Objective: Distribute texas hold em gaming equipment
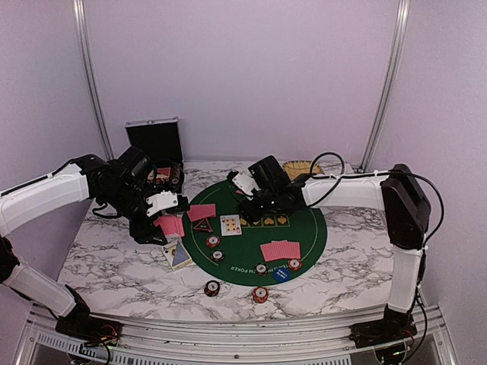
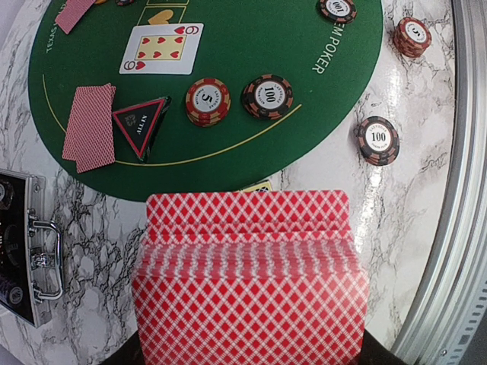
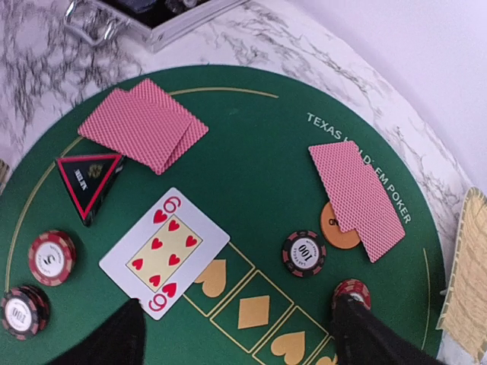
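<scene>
L arm [image 1: 46,194], white shell w/ black joints, comes in from left edge, wrist angled down. L gripper [image 1: 158,222] clamped on stack of red-backed playing cards [image 2: 251,281]. R arm [image 1: 342,190]: elbow high at right, forearm level twd centre. R gripper [image 3: 240,331] pointing down, black fingers [image 3: 114,342] spread wide.

White arm links [image 1: 46,194], black joints [image 1: 407,205], black cables [image 1: 326,154].
</scene>
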You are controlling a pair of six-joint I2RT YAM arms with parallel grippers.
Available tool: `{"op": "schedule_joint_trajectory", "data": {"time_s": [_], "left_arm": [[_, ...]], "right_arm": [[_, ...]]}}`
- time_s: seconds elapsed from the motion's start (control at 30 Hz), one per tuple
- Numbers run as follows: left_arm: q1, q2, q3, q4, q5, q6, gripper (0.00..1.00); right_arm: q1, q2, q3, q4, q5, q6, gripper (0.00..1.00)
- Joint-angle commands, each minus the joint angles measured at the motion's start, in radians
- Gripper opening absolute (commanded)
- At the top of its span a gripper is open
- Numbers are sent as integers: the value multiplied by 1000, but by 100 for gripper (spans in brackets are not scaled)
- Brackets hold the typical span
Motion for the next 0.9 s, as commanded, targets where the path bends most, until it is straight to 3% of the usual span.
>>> {"op": "schedule_joint_trajectory", "data": {"time_s": [0.0,0.07,0.23,0.43,0.57,0.8,0.87], "left_arm": [[4,-21,28,-29,16,7,0],[3,-22,29,-28,14,10,0],[3,-29,30,-27,10,11,0],[4,-32,31,-27,9,15,0],[3,-27,41,-28,12,13,0],[3,-13,51,-27,12,15,0],[3,-7,52,-27,12,17,0]], "right_arm": [[-73,-69,-8,50,-251,271,98],[-109,-60,18,32,-344,333,99],[-119,-22,117,-66,-370,361,99],[-144,-85,2,155,-579,551,99],[-143,-47,42,128,-666,620,99],[-101,-66,-30,181,-688,713,99],[-83,-62,-21,148,-658,699,92]]}}
